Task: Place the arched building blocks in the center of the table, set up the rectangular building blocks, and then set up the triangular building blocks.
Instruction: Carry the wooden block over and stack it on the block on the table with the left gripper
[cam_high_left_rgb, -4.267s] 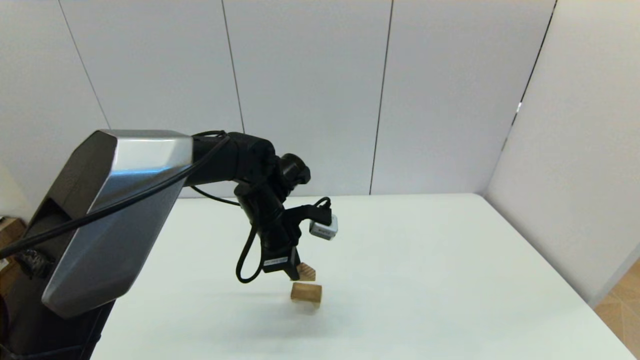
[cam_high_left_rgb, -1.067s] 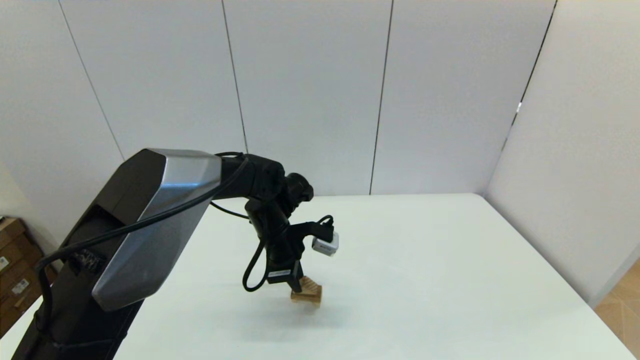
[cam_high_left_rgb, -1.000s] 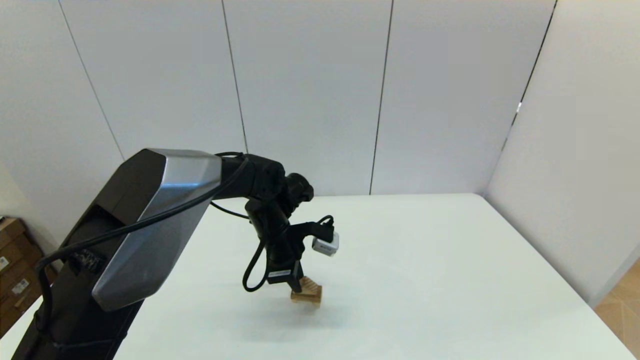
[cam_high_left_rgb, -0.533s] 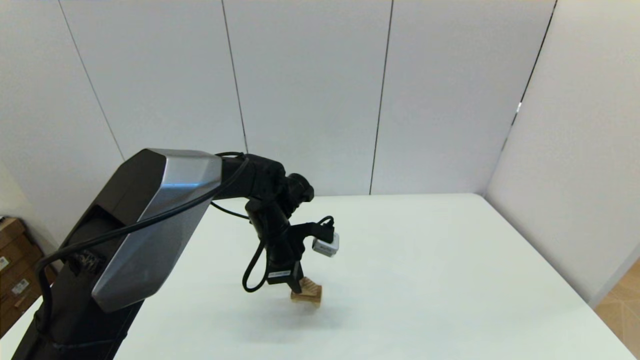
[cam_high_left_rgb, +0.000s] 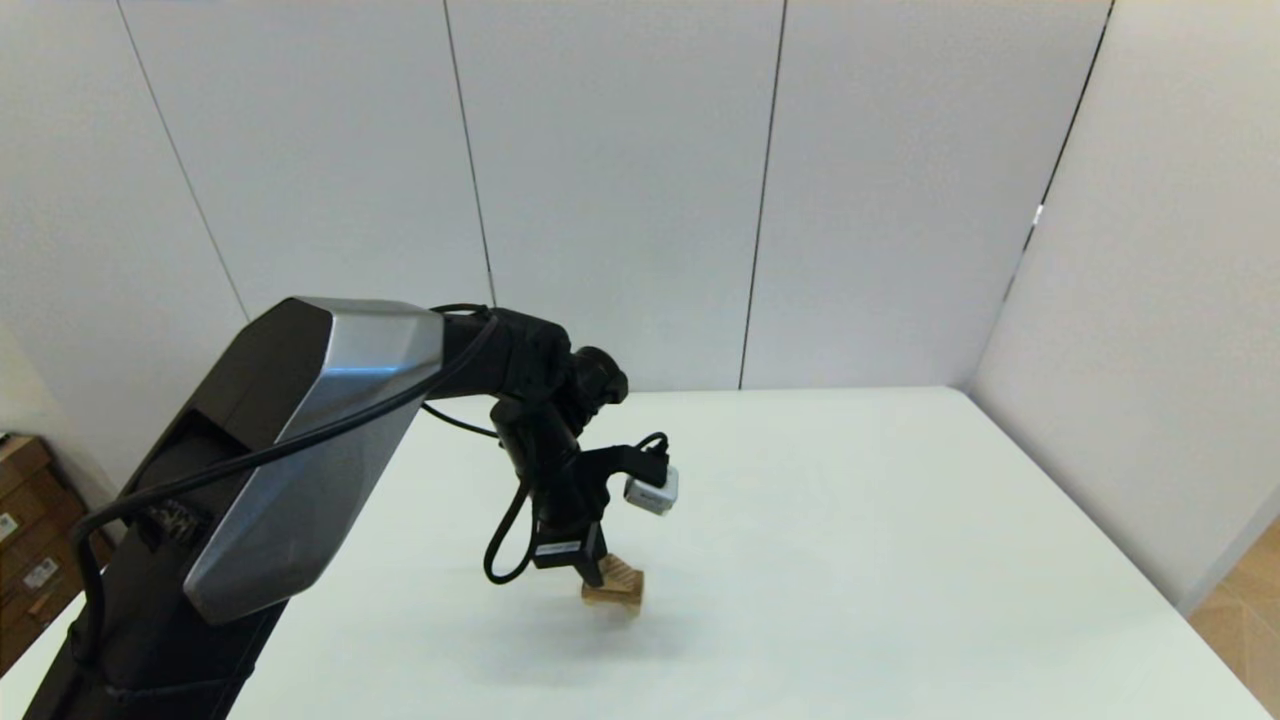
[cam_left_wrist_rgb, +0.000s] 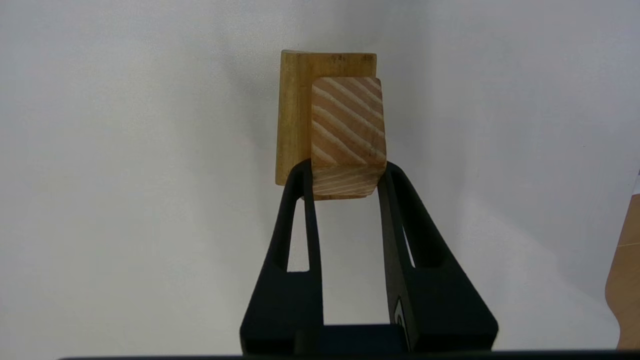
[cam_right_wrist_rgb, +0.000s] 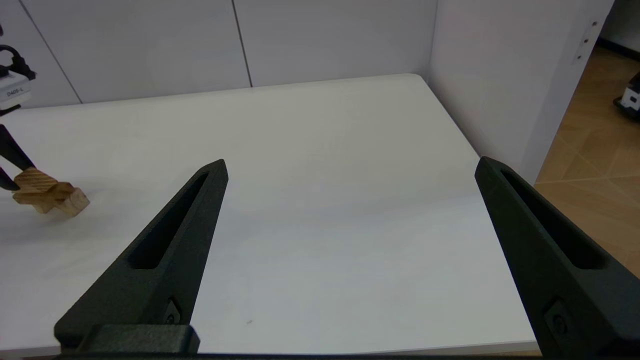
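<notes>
Pinching the wedge (cam_left_wrist_rgb: 348, 132) between its two black fingers (cam_left_wrist_rgb: 300, 220), the left claw (cam_high_left_rgb: 592, 572) holds the striped-grain block on top of the slab (cam_left_wrist_rgb: 292, 115), which sits near the middle of the white counter (cam_high_left_rgb: 850, 560). The wedge overlaps the slab's top and appears to touch it. The right claw (cam_right_wrist_rgb: 350, 170), fingers spread wide with nothing between them, hangs over the counter well apart from the slab.
</notes>
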